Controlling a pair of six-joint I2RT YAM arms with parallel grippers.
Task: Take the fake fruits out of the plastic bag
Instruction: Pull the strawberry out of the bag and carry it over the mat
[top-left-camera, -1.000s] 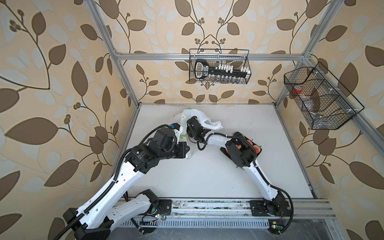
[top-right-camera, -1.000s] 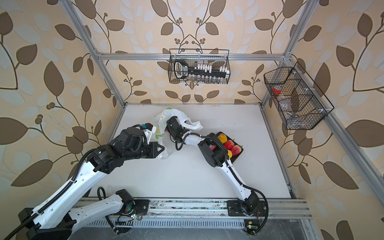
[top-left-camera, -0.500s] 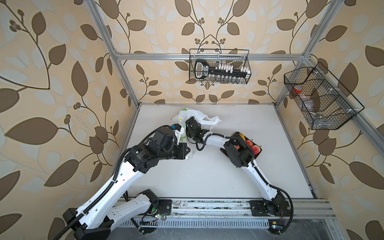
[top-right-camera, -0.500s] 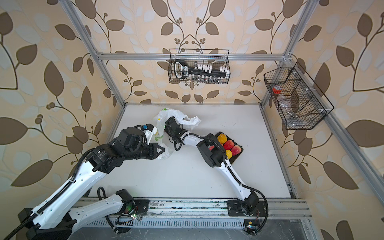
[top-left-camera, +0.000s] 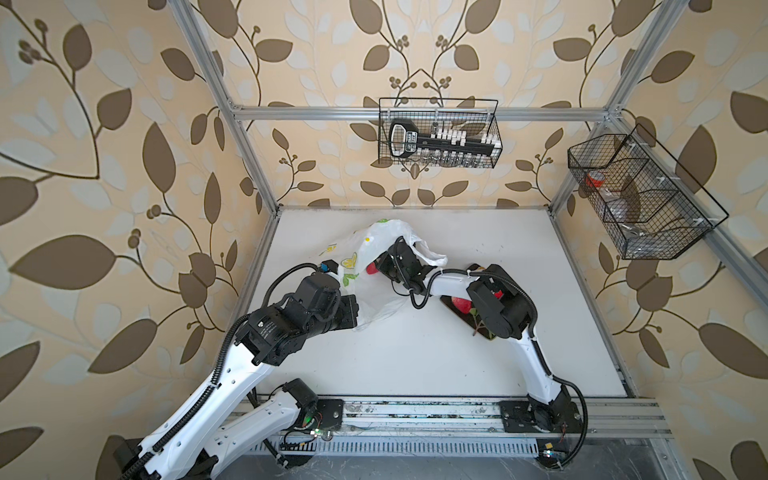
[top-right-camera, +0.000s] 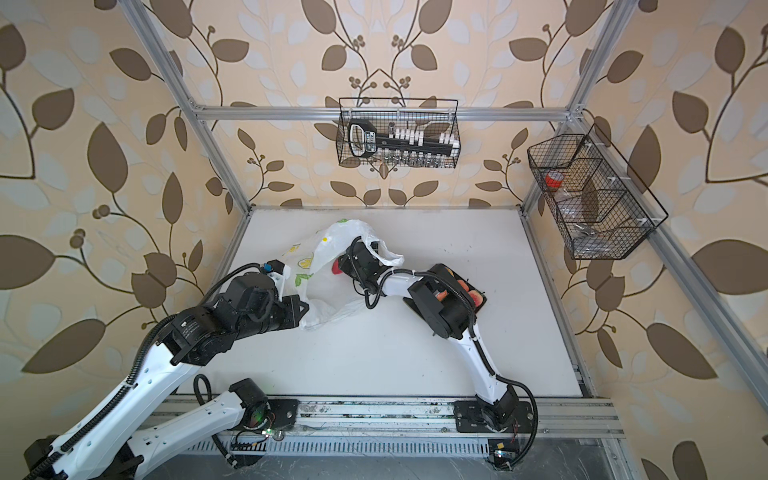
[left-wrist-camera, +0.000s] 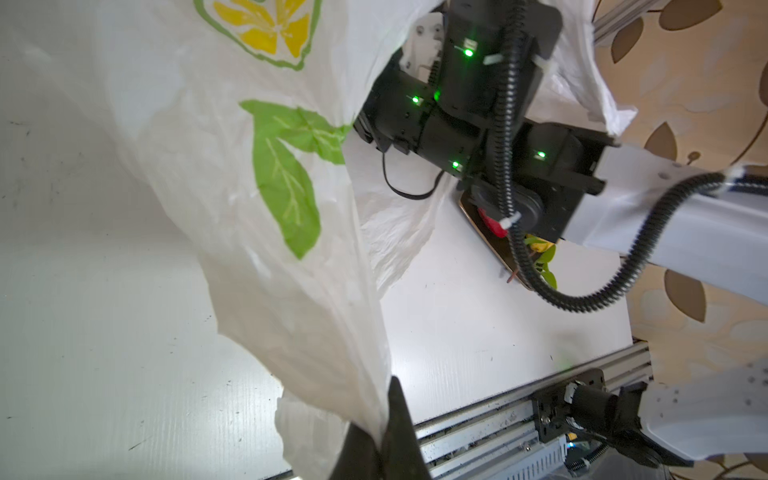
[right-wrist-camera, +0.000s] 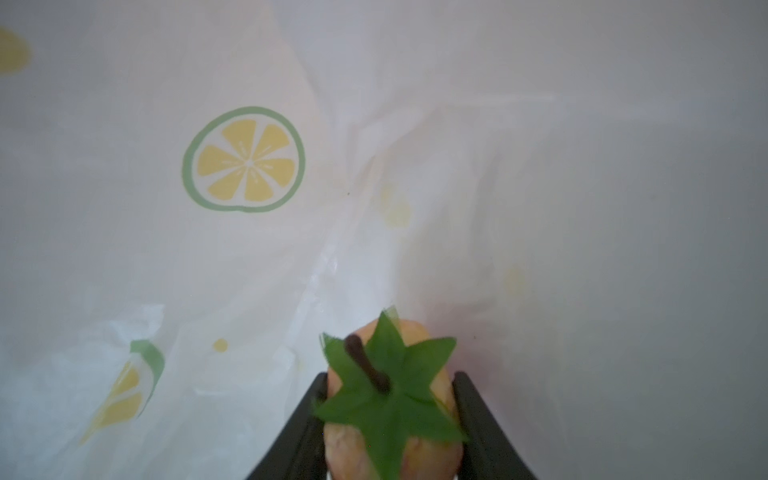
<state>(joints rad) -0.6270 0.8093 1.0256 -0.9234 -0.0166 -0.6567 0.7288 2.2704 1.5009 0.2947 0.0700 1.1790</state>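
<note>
The white plastic bag (top-left-camera: 374, 237) (top-right-camera: 332, 237), printed with lemon slices, lies at the back left of the table. My left gripper (left-wrist-camera: 380, 440) is shut on a bunched edge of the bag (left-wrist-camera: 270, 249) and holds it up. My right gripper (right-wrist-camera: 390, 376) is inside the bag (right-wrist-camera: 374, 166), shut on a pale reddish fake fruit (right-wrist-camera: 353, 451) with a green leafy cap and a brown stem. In both top views that fruit (top-left-camera: 372, 268) (top-right-camera: 336, 267) shows red at the bag's mouth. More fake fruits (top-left-camera: 461, 305) (top-right-camera: 473, 296) lie on the dark plate (left-wrist-camera: 486, 237), mostly hidden under the right arm.
A wire basket (top-left-camera: 438, 133) hangs on the back wall and another wire basket (top-left-camera: 640, 195) on the right wall. Aluminium frame posts stand at the table's back corners. The arms' base rail (top-left-camera: 415, 411) runs along the front edge.
My right gripper has closed on the leafy-capped fruit inside the bag. The right arm's elbow has shifted over the plate, covering most of its fruits. The left gripper has kept its hold.
</note>
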